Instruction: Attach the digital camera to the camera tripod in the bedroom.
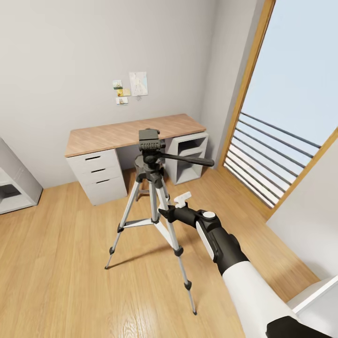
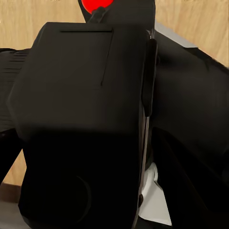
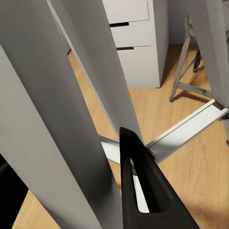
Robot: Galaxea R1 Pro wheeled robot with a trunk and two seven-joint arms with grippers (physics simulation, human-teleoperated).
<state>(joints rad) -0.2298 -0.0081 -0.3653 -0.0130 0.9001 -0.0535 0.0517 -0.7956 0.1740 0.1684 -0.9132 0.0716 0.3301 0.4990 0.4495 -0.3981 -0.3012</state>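
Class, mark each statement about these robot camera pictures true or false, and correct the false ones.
1. The camera tripod stands on the wood floor in front of the desk. True.
2. The digital camera is already mounted on the tripod head. False: the head is bare; the camera shows close up in the left wrist view.
3. The right gripper is beside the tripod's legs. True.
4. The desk has no drawers. False: its left side has drawers.
5. The tripod lies toppled. False: it stands upright.
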